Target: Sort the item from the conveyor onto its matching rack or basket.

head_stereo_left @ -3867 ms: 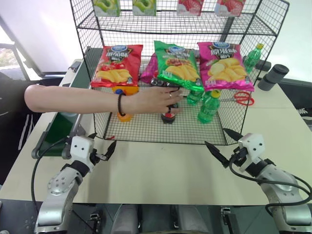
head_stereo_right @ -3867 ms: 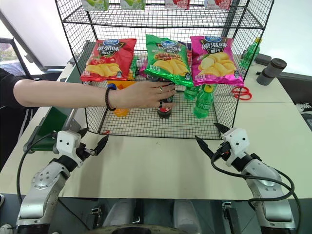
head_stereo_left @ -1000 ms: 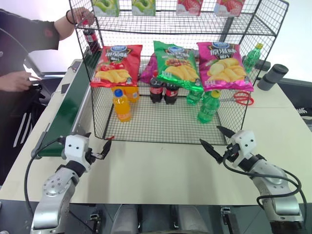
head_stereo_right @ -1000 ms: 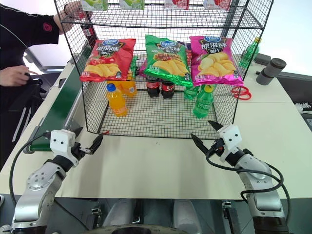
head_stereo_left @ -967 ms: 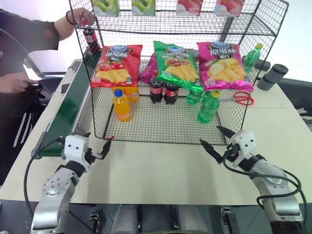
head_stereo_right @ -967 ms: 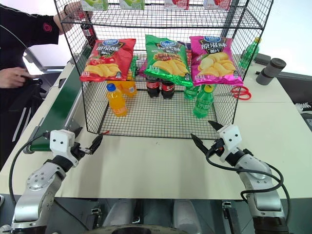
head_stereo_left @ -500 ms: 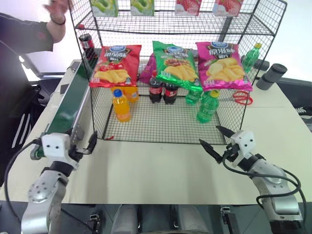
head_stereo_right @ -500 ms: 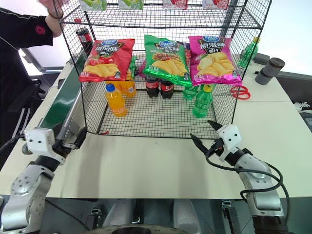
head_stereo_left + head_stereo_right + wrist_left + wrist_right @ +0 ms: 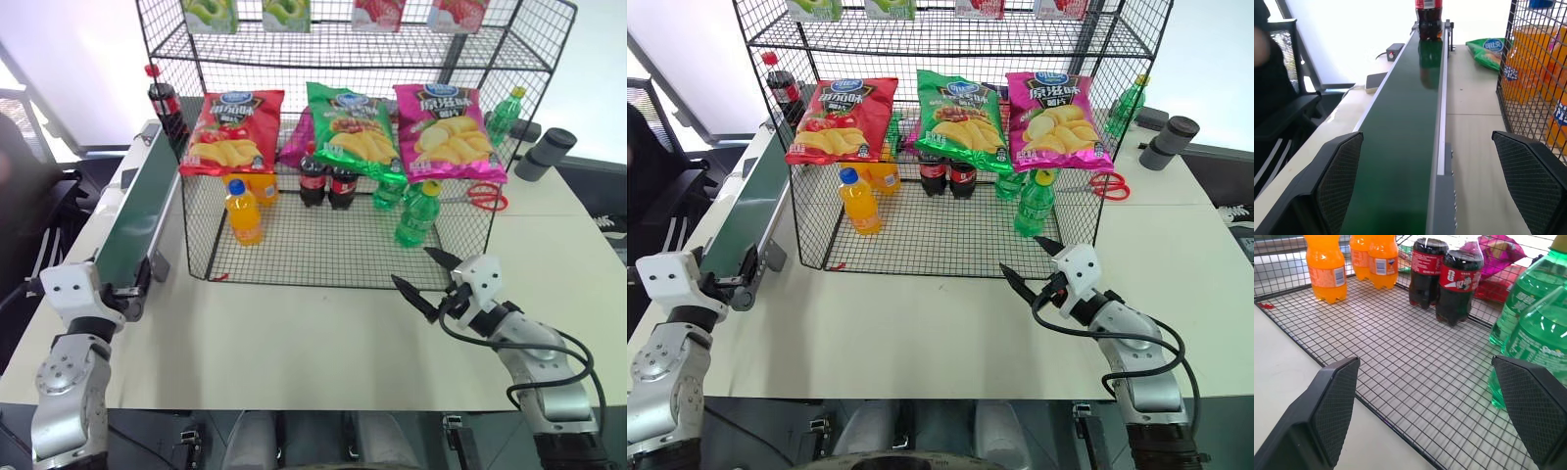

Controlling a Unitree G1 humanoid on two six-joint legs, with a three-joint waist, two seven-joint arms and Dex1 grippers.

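A cola bottle (image 9: 161, 104) stands upright at the belt's (image 9: 136, 215) far end. Our left gripper (image 9: 1430, 183) hangs over the belt's near end, jaws wide and empty, aimed straight up the belt at the bottle. Our right gripper (image 9: 425, 275), also open, faces the rack (image 9: 323, 257), farther away.

Legible text is limited. The green bottle (image 9: 1530, 352) standing at the front right of the rack floor (image 9: 1415, 382) is showing the word "Sprite" in pale letters on its label. The two cola bottles (image 9: 1447, 279) toward the rear edge of the rack floor are carrying red labels with white script, too small to read. The three chip bags (image 9: 348, 132) hanging along the rack's middle shelf edge are displaying Chinese characters that cannot be made out.
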